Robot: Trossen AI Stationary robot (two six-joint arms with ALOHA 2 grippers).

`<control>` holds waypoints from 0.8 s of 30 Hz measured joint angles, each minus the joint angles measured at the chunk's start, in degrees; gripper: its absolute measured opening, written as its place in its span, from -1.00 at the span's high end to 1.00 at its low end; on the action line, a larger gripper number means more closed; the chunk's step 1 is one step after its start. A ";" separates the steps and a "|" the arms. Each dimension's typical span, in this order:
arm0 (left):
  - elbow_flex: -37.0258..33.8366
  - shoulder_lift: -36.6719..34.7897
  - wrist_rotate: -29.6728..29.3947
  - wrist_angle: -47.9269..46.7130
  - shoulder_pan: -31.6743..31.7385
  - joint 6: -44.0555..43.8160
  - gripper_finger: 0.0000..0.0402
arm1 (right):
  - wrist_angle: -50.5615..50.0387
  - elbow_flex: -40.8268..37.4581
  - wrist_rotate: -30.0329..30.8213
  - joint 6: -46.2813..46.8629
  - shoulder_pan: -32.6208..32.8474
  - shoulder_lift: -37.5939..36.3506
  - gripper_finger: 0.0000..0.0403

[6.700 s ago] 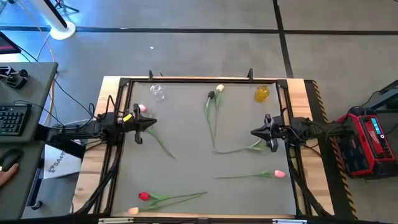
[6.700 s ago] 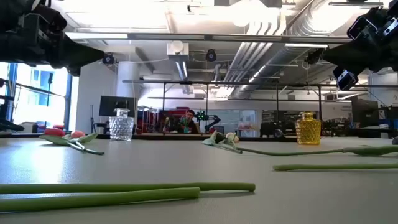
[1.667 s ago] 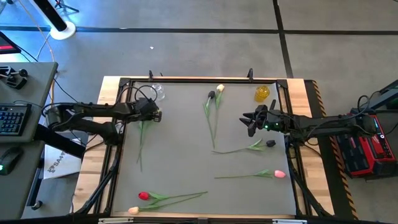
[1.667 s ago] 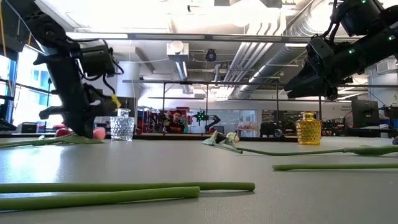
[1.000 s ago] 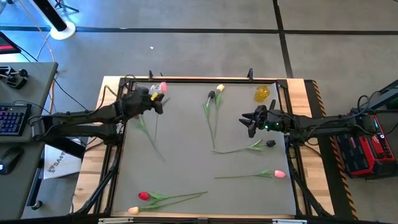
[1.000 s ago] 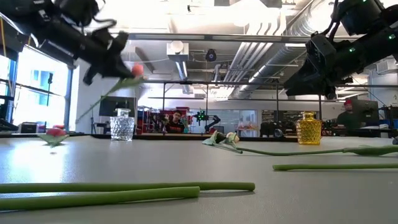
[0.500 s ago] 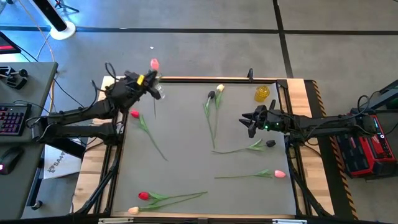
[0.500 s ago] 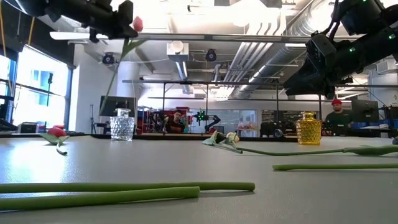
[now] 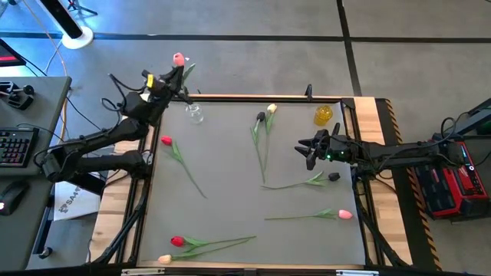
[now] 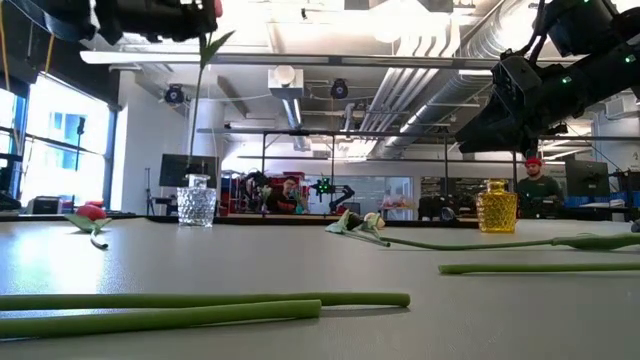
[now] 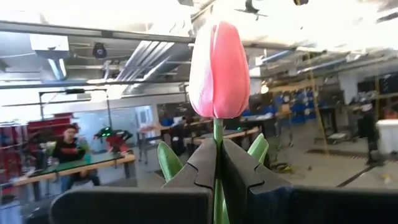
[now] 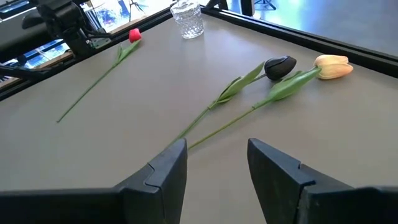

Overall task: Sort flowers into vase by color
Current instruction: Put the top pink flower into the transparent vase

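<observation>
Holding a pink tulip (image 11: 218, 70) by its stem just under the head, the left gripper (image 9: 173, 78) is raised above the bench's far left corner, its fingers (image 11: 202, 167) pressed together on the green stem. In the low view the stem hangs nearly upright, its lower end above the clear glass vase (image 10: 196, 205) standing at that corner. Whether the stem tip has entered the vase cannot be told.

A red tulip (image 9: 166, 141) lies on the bench (image 9: 230, 169) near the left edge, its stem running toward the middle. A near-black tulip (image 12: 280, 65) and a cream-yellow tulip (image 12: 333, 66) lie side by side near the far edge, their stems converging. The yellow glass vase (image 9: 323, 115) stands at the far right corner.

The right gripper (image 9: 304, 150) hovers above the bench near the right edge, fingers (image 12: 168, 168) apart and holding nothing. Another pink tulip (image 9: 344, 215) lies toward the near right, and a red tulip with a pale one (image 9: 164, 260) lie at the near left edge.
</observation>
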 joint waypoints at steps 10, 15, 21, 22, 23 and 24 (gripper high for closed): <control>0.00 8.63 4.49 4.53 5.22 -0.14 1.00 | 0.00 0.00 0.20 -0.07 0.00 0.01 0.23; 0.00 10.43 6.42 9.11 5.66 -0.66 1.00 | -0.02 0.00 0.17 -0.72 0.00 0.01 0.23; 0.00 10.02 6.52 9.26 5.63 -2.20 1.00 | -0.93 0.00 0.39 -0.94 0.00 0.03 0.23; 0.00 10.01 6.55 9.26 5.63 -2.38 1.00 | -1.07 0.00 0.39 -0.94 0.00 0.04 0.23; 0.00 10.01 6.63 9.29 5.63 -3.08 1.00 | -1.21 0.00 0.39 -0.94 0.00 0.05 0.23; 0.00 10.01 6.79 9.29 5.63 -4.04 1.00 | -1.29 0.00 0.39 -0.94 0.00 0.05 0.23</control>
